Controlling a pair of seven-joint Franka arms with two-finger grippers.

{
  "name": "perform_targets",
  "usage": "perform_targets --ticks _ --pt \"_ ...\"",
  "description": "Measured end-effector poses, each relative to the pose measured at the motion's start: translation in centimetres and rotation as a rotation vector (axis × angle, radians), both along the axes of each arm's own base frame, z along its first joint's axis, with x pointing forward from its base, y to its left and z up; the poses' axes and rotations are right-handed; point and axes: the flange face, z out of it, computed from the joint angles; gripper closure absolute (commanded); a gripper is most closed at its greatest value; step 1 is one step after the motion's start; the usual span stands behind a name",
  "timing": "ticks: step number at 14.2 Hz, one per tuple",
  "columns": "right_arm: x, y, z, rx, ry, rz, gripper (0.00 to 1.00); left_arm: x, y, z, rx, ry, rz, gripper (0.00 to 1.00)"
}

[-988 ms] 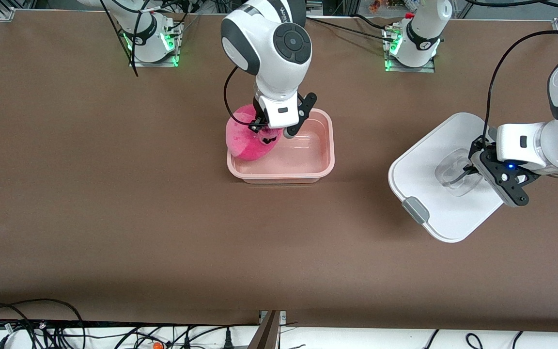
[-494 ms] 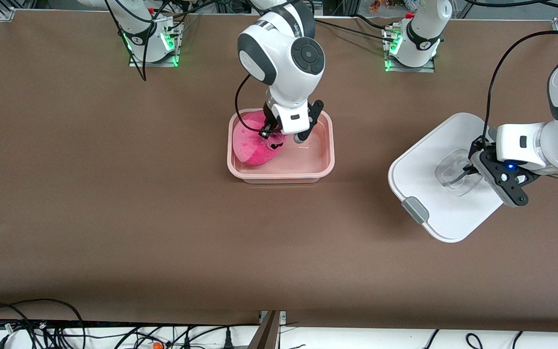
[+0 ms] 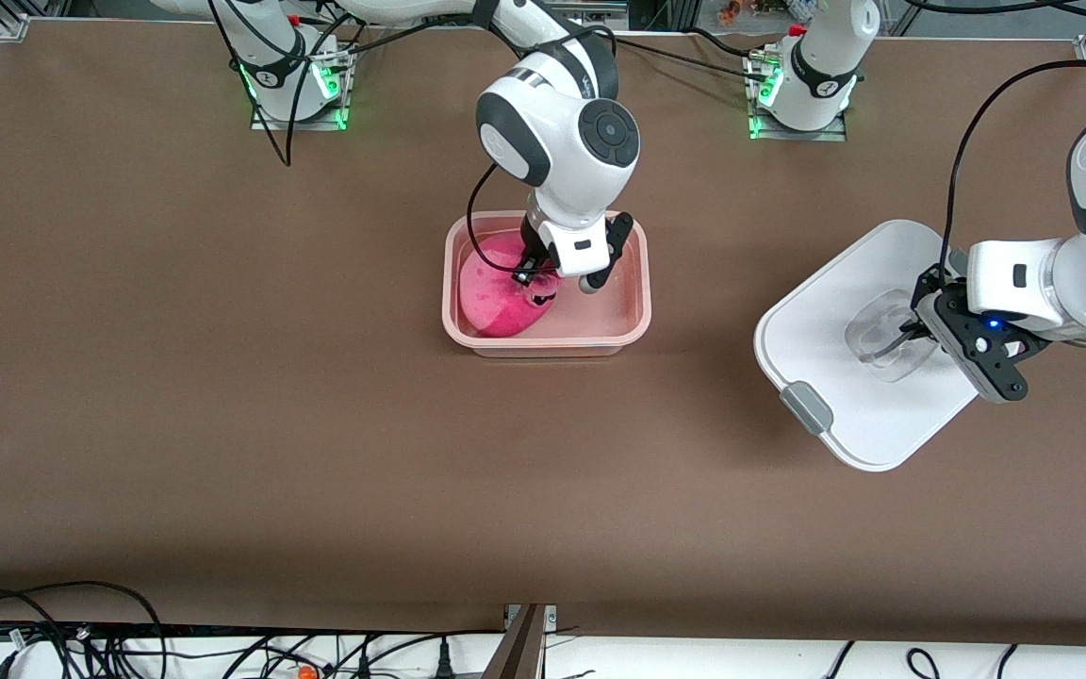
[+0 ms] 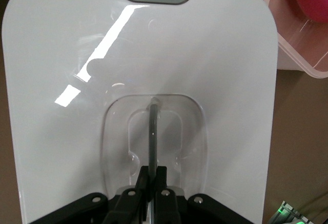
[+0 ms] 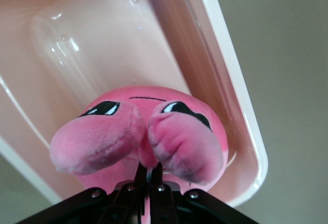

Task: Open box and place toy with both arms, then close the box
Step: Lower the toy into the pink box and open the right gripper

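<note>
Setting: brown table (image 3: 222,377), with the two robot bases along its edge farthest from the front camera and loose cables past its nearest edge.
Box: pale-pink translucent tub (image 3: 546,341) with rounded corners, standing uncovered near the middle of the table.
Contents: bright-pink plush toy (image 3: 498,297) hangs from the right gripper, being lowered into the part of the tub toward the right arm's end; the tub floor in view is bare.
Toy: round and fuzzy, with two stubby ears and dark half-lidded eyes, seen close in the right wrist view (image 5: 154,126).
Right gripper: right gripper (image 3: 535,277) is above the tub, moving down, fingers pinched together on the toy between its ears (image 5: 149,175).
Lid: flat white lid (image 3: 826,311) is held up above the table toward the left arm's end, well apart from the tub, a grey clip (image 3: 806,407) on its edge nearest the front camera.
Left gripper: left gripper (image 3: 911,332) is clamped on the clear recessed handle (image 4: 154,142) at the lid's centre.
</note>
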Motion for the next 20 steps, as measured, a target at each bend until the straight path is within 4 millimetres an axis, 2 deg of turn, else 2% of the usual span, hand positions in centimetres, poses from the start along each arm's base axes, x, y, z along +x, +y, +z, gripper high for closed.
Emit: perform_targets --ticks 5,8,9,10,13,15,17,20 --pt "-0.7 2.4 -2.9 0.049 -0.061 -0.062 1.0 0.0 0.0 -0.2 -0.001 0.003 -0.001 1.0" --pt "-1.2 3.6 -3.3 0.087 -0.098 -0.094 1.0 0.1 0.0 -0.2 -0.001 0.003 -0.002 1.0" --pt "-1.4 4.0 -3.3 0.096 -0.105 -0.097 0.82 0.1 0.0 -0.2 -0.001 0.003 -0.003 1.0" --pt "-1.6 4.3 -3.4 0.106 -0.113 -0.1 0.01 0.1 0.0 -0.2 -0.001 0.003 -0.003 1.0" --pt "-2.0 5.2 -3.9 0.14 -0.143 -0.149 0.0 0.1 0.0 -0.2 -0.002 0.004 -0.003 1.0" --pt "-2.3 5.7 -3.5 0.152 -0.159 -0.199 0.0 0.1 0.0 -0.3 -0.002 0.004 -0.003 1.0" --pt "-2.5 6.1 -2.0 0.176 -0.175 -0.246 0.0 0.1 0.0 -0.3 -0.002 0.004 -0.003 1.0" --pt "-3.1 6.5 1.9 0.23 -0.185 -0.322 0.0 0.1 0.0 -0.3 -0.002 0.004 -0.004 1.0"
